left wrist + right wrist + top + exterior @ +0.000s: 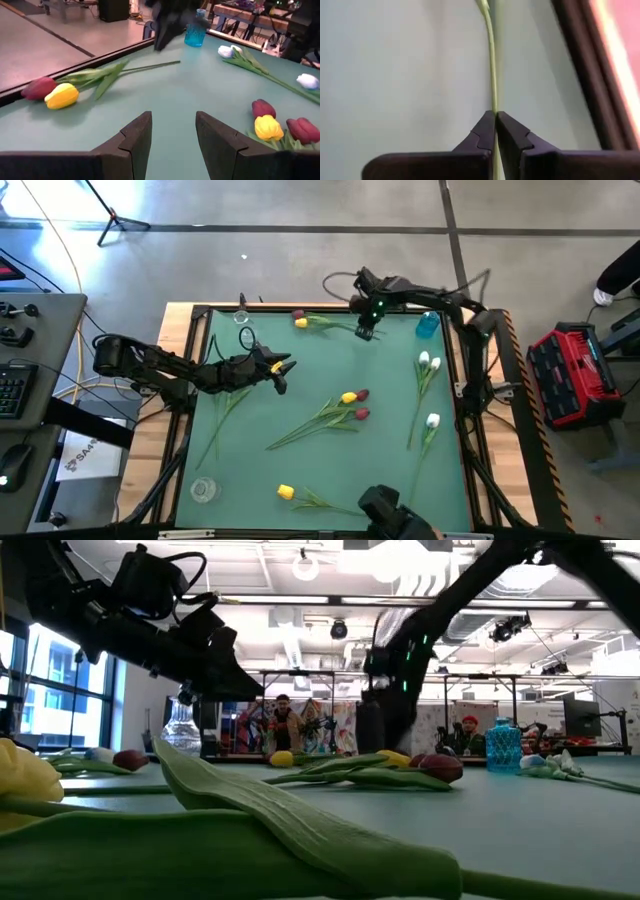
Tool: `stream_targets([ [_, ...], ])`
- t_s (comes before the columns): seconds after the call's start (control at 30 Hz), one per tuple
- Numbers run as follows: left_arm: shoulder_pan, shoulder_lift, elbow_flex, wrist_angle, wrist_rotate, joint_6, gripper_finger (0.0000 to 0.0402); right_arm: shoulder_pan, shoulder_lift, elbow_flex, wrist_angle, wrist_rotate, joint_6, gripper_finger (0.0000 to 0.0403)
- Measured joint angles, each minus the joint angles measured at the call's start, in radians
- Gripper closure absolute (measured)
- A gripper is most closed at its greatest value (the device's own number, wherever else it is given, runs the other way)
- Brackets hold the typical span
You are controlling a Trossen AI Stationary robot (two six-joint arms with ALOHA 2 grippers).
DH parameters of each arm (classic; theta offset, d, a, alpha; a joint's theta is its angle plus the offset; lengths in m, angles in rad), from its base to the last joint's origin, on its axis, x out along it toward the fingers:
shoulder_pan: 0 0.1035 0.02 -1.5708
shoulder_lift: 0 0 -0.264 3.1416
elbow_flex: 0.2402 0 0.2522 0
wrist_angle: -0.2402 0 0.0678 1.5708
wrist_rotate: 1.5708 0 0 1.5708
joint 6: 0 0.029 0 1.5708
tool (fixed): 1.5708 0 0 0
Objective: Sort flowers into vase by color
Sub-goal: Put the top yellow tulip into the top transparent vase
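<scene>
Right gripper (495,125) pinches a flower stem (492,70); left gripper (172,132) spread; "SAMS" legible on a white box

A robotics lab or open workshop hall is shown. A polished concrete floor (300,270) is seen around the green-topped surface (390,470), which is framed in wood and fitted with two dark arms. To one side, a desk with a keyboard (12,388) and mouse (12,465) is placed, and a red tool case (575,375) is set on the floor at the other side. Beyond the surface, exposed ceiling ducts and lamps (305,565), large windows (55,700), cluttered workbenches with monitors (580,720) and seated people (283,725) are visible.
</scene>
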Motion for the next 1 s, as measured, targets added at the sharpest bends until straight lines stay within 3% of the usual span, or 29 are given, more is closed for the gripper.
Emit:
stream_targets([
  [0.23,0.0,0.0,0.0,0.029,0.005,-0.035,0.0259,0.045,-0.128,-0.002,-0.093,-0.046,0.019,0.0402],
  [0.57,-0.001,0.0,0.009,0.031,0.005,-0.059,0.0259,0.111,-0.308,0.0,0.019,-0.114,0.132,0.0402],
  [0.73,-0.001,0.0,0.009,0.029,0.005,-0.061,0.0259,0.121,-0.355,0.0,-0.03,-0.097,0.15,0.0402],
  [0.83,-0.001,0.0,0.01,0.027,0.005,-0.061,0.0259,0.132,-0.351,-0.061,-0.036,-0.091,0.149,0.0402],
  [1.0,-0.001,0.0,0.01,0.027,0.004,-0.043,0.0259,0.16,-0.351,-0.27,0.224,-0.044,0.122,0.0388],
])
